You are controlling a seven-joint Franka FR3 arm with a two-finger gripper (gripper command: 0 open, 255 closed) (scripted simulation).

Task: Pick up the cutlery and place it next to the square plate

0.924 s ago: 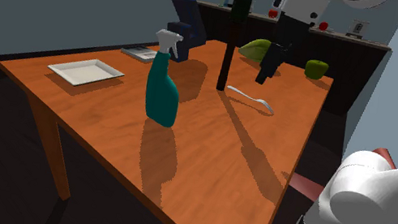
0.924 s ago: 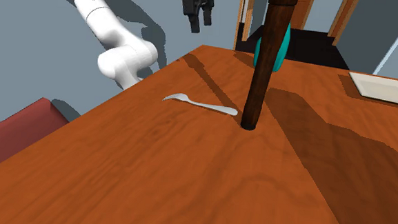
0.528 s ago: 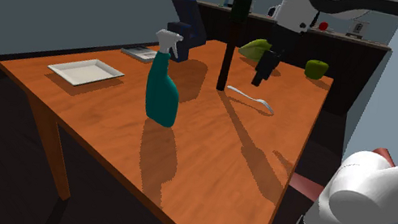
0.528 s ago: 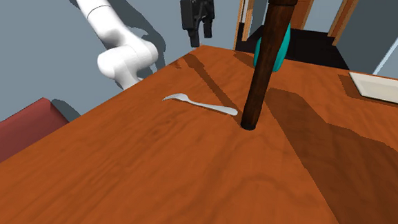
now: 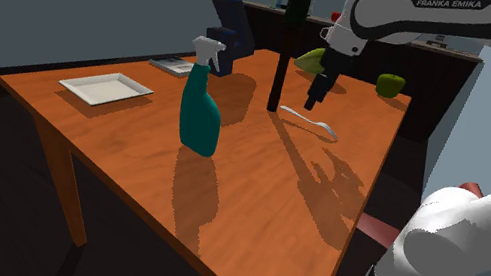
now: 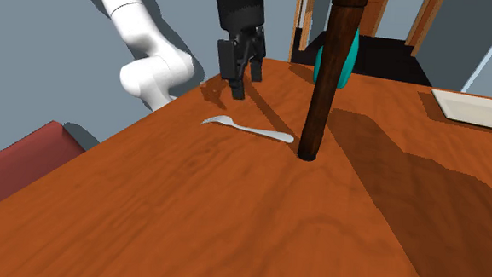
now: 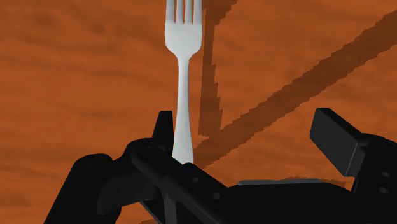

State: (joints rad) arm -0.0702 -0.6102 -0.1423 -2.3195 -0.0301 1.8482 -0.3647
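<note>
Now the gripper (image 6: 245,86) has dropped close above the fork (image 6: 249,127), jaws apart and empty; the grasp looks near.

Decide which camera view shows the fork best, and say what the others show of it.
The wrist view: the fork shows close up, tines distinct. The shoulder view shows a small pale sliver near the dark post; the second exterior view shows its whole outline, tines unclear.
</note>
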